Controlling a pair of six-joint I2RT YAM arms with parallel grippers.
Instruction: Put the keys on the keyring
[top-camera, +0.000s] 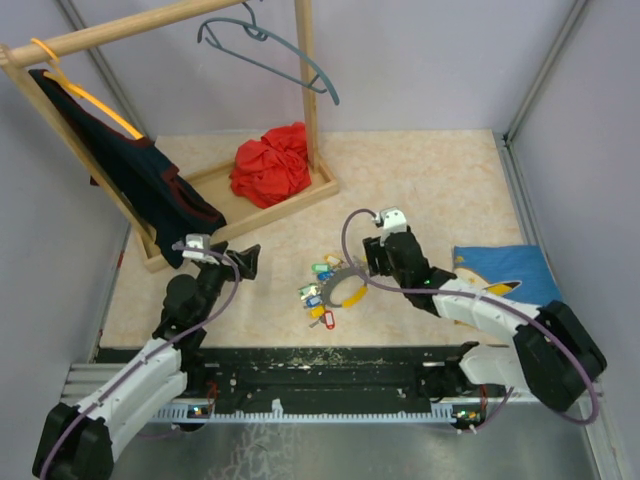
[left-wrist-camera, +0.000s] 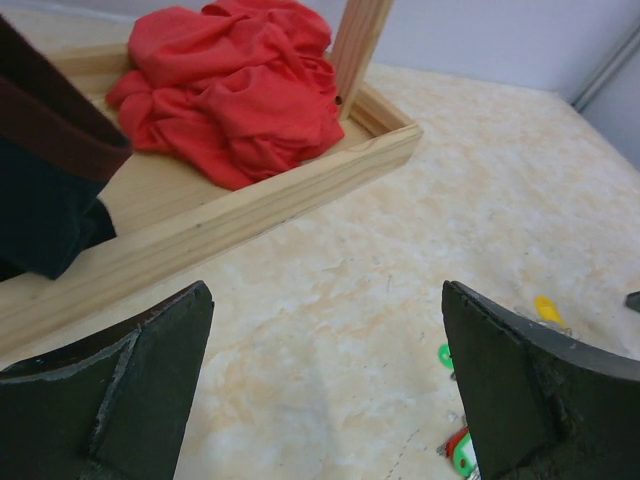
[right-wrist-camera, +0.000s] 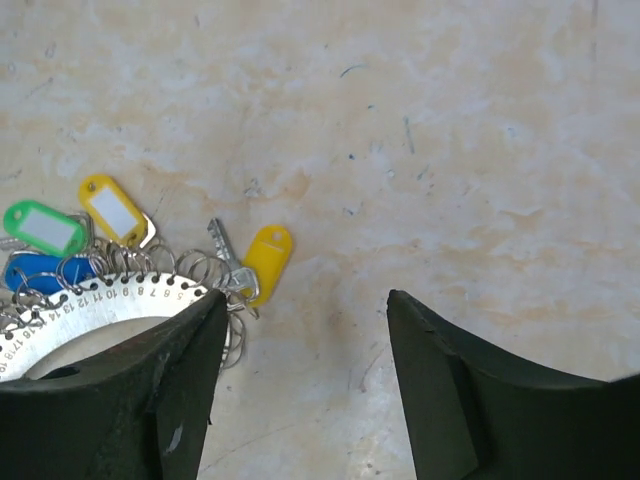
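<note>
The keys (top-camera: 318, 288) lie in a small heap at the middle of the table, with blue, green, yellow and red tags. The keyring (top-camera: 347, 285) lies among them, grey with a yellow section. In the right wrist view its numbered metal band (right-wrist-camera: 100, 300) shows at the lower left, with a yellow-tagged key (right-wrist-camera: 262, 260) beside it. My right gripper (top-camera: 372, 262) (right-wrist-camera: 305, 300) is open just right of the ring and holds nothing. My left gripper (top-camera: 245, 262) (left-wrist-camera: 325, 290) is open over bare table, left of the heap. A few tags (left-wrist-camera: 460, 450) peek past its right finger.
A wooden rack stands at the back left. Its tray base (top-camera: 215, 185) (left-wrist-camera: 250, 215) holds a crumpled red cloth (top-camera: 272, 165) (left-wrist-camera: 235, 85). A dark garment (top-camera: 130, 175) hangs on an orange hanger, and a grey hanger (top-camera: 265, 45) hangs from the rail. A blue cloth (top-camera: 505, 270) lies at the right.
</note>
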